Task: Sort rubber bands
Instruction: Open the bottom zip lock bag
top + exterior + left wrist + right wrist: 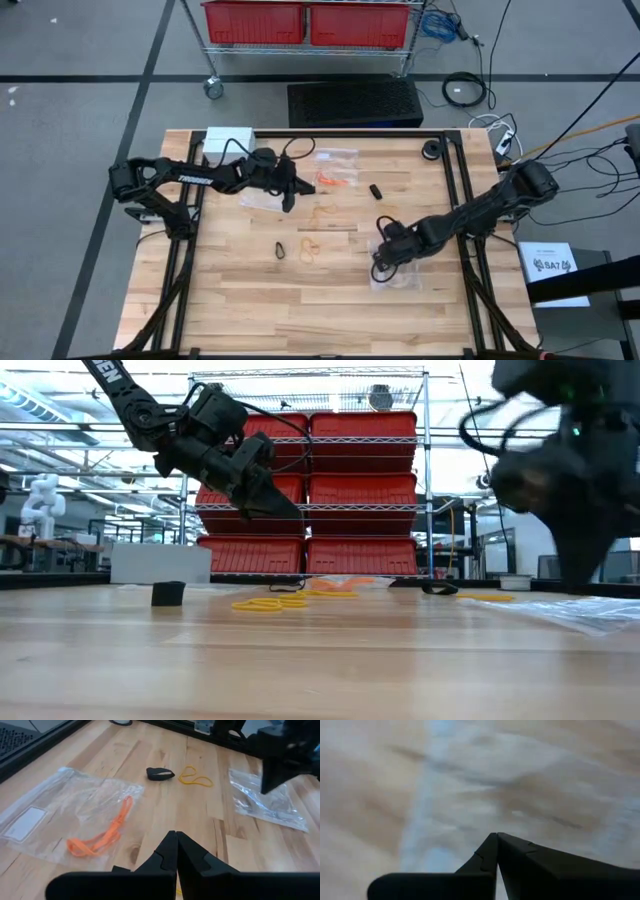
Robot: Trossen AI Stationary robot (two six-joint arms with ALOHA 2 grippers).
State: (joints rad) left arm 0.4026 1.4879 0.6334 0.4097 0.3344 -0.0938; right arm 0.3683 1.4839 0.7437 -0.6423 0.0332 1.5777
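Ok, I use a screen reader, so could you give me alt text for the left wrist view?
The left gripper, shut, hangs over a wooden table. An orange rubber band lies on a clear plastic bag; farther off lie a black band, a yellow band and another bag.

You are looking at a pale wooden table [240,300] of butcher-block planks in a black frame. On it lie a clear bag [334,170] with orange rubber bands [337,181] at the far middle, a second clear bag [400,272] right of centre, yellow bands [311,246] and a black band [282,250] near the middle, more tan bands [325,211] just beyond them, a small black piece [375,191], and a white box [229,138] at the far left.
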